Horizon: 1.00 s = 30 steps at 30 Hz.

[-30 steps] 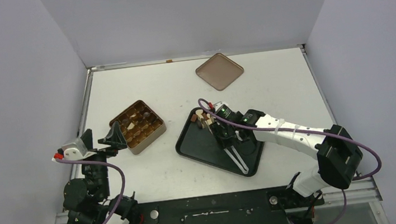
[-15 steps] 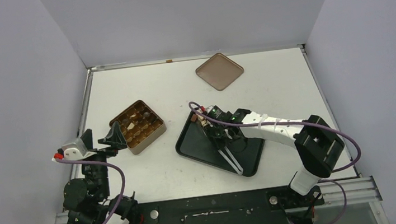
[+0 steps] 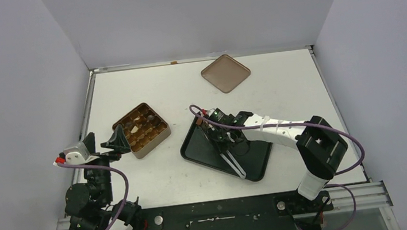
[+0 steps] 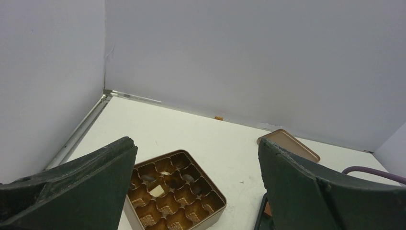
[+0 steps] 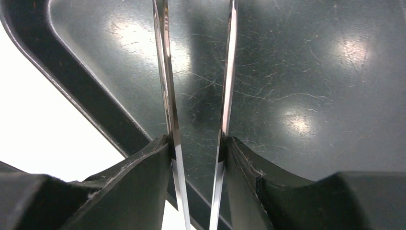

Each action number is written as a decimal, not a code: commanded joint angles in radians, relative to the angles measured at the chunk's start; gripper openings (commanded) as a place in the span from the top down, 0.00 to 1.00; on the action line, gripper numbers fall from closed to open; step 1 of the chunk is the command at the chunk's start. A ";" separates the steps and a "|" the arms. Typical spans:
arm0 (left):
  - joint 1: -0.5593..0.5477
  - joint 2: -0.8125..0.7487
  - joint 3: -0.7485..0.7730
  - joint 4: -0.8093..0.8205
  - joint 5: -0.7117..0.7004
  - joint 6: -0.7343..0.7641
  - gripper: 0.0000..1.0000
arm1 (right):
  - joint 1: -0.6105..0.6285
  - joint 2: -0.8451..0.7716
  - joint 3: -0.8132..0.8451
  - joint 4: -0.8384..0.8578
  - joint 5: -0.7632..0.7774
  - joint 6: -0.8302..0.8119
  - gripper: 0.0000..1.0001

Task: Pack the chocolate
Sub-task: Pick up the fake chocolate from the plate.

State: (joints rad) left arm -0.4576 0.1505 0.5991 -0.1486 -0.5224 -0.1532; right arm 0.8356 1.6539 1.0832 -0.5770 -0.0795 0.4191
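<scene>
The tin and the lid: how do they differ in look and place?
The tin is gold-brown and divided into cells; the lid is plain flat brown. The tin holds a few chocolates; the lid holds none. The tin lies left of the tray, the lid behind it. Both are square with rounded corners.

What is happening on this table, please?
The right end effector grips metal tweezers and holds them low over the black tray. Their tips are outside the wrist view, so I cannot tell whether they carry a piece. The left end effector is wide open and empty next to the gold tin, where a few chocolate pieces already sit and many cells look empty. The lid lies apart at the far side.
</scene>
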 commanded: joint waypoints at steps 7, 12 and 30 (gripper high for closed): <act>-0.003 -0.007 0.005 0.021 0.008 -0.005 0.03 | 0.035 0.008 0.061 0.011 0.033 0.004 0.58; -0.003 -0.007 0.007 0.020 0.008 -0.005 0.03 | 0.027 0.026 0.087 -0.024 0.076 0.006 0.58; -0.003 -0.018 0.005 0.018 0.005 -0.005 0.03 | 0.091 0.088 0.122 -0.075 0.046 0.027 0.58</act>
State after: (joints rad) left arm -0.4576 0.1440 0.5991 -0.1490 -0.5228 -0.1532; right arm 0.8898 1.7329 1.1713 -0.6456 -0.0383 0.4290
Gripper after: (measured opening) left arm 0.974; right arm 0.423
